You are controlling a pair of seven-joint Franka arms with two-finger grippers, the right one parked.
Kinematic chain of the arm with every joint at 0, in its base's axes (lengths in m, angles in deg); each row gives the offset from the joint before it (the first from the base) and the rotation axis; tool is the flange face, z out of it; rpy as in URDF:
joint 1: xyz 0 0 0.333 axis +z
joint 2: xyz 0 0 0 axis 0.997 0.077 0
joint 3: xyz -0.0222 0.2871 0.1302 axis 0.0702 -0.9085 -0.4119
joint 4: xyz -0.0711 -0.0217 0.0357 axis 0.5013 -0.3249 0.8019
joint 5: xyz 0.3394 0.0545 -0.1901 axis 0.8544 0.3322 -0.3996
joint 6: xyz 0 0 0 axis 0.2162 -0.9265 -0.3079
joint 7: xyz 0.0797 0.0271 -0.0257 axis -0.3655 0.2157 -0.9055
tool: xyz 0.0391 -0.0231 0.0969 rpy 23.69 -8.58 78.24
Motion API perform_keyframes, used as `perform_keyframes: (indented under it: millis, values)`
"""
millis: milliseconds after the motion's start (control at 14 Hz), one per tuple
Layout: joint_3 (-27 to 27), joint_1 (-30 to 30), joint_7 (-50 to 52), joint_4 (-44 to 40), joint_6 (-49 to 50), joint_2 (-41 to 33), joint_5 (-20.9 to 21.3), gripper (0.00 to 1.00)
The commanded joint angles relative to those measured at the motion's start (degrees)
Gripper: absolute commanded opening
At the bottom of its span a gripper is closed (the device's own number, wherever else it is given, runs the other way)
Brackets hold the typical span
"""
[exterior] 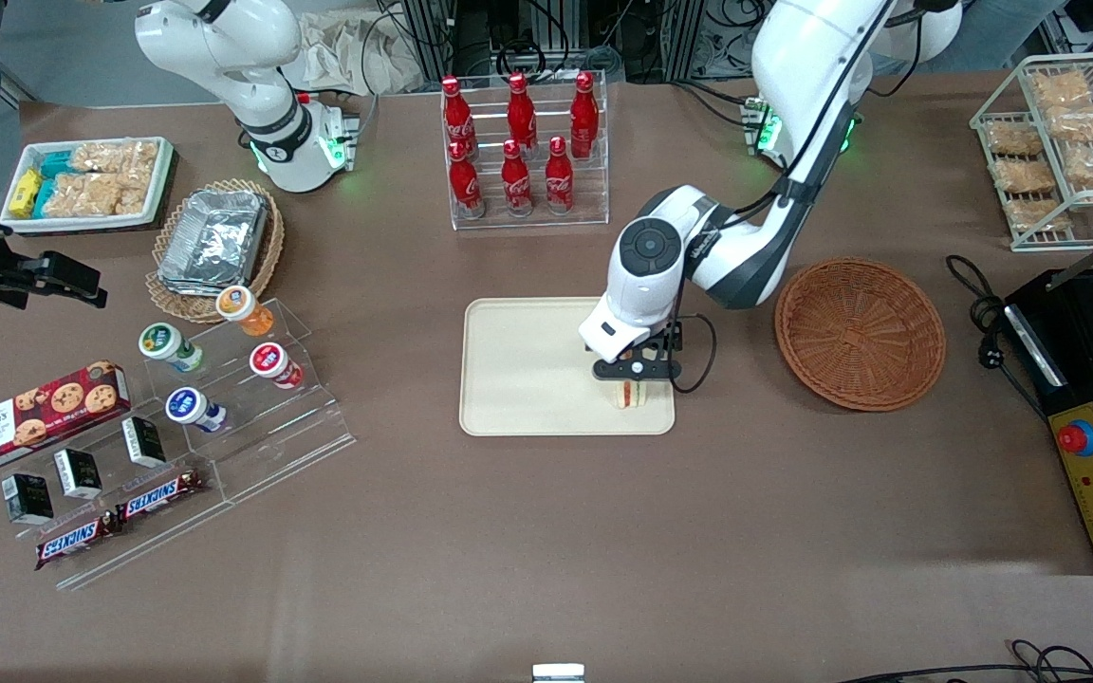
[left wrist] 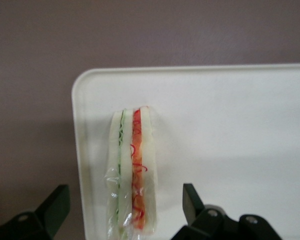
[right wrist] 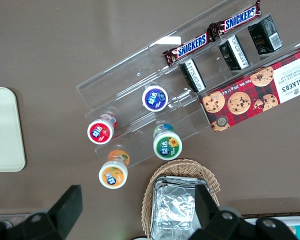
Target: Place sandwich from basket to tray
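The hand (left wrist: pixel 125 210) hangs over the tray (exterior: pixel 518 365), at the corner nearest the basket (exterior: pixel 860 332) and the front camera, with its two dark fingers (left wrist: pixel 192 200) spread wide and gripping nothing. Well below them, touching neither, the sandwich (left wrist: pixel 131 172) stands on edge on the tray's surface, close to the rim. It looks light and soft: three pale bread slabs with a thin green layer and a red-orange one showing along the cut edge, the whole wrapped in clear crinkled film that is likely slick under hard pads. Bread of this kind would squash under a firm pinch, so the best hold is probably across the two flat bread faces, low on the wedge and with gentle pressure, rather than on the narrow filling edge. The tray is smooth cream plastic with rounded corners and a low rim, offering little friction against tipping. The basket, round, shallow and woven of reddish-brown wicker, sits empty on the brown table (exterior: pixel 546 550), just beside the tray toward the working arm's end.
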Motion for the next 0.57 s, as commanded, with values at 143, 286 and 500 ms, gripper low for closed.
perform_keyframes:
  millis: [143, 286, 500]
  values:
    - [-0.5, 4.8, -0.9, -17.5, 20.5, -4.8, -1.2, 1.0]
    - [-0.6, 6.3, -3.2, -21.2, 23.4, -6.8, -1.4, 1.0]
    - [-0.5, 10.9, -11.2, -21.2, 28.5, -11.7, -2.5, 1.0]
